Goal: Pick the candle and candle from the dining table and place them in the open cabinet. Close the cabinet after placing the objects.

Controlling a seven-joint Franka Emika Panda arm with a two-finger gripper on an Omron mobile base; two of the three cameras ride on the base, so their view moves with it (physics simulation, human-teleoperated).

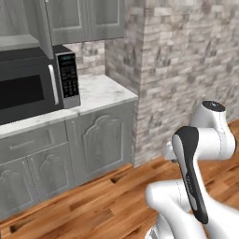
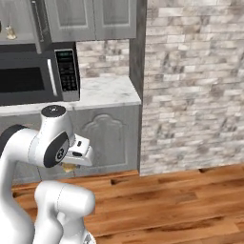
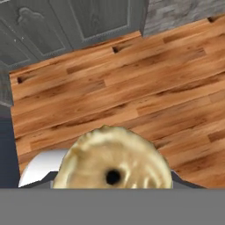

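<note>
Nearest to you in the hand view, the squat tan-gold candle (image 3: 113, 165) sits right up against the lens: round, lumpy waxy top, pale cream highlights, a dark hole in the middle. It sits between the fingers of the gripper (image 3: 113, 180); dark bits of them flank it low down, so the jaws are clamped on the candle. Under it lies the brown plank wood floor (image 3: 132, 88), well below.

In the right base view you see the white hand (image 2: 78, 151) folded low beside the arm, with a tan sliver of that candle (image 2: 69, 167) peeking under it. The left base view gives you just the white arm with its dark joint panel (image 1: 191, 177); the hand is tucked behind it.

Further back, the grey panelled base cupboards (image 2: 107, 138) are shut under the white marble counter (image 2: 102, 93). On the counter stands the black microwave (image 2: 33, 78).

Farthest, the grey wood-grain wall cabinet (image 2: 95, 19): in the right base view its left compartment stands open, and a small cream candle (image 2: 9, 32) stands on the pale shelf. The left base view shows that shelf (image 1: 18, 42) bare at its visible part. Right-hand doors are closed.
</note>
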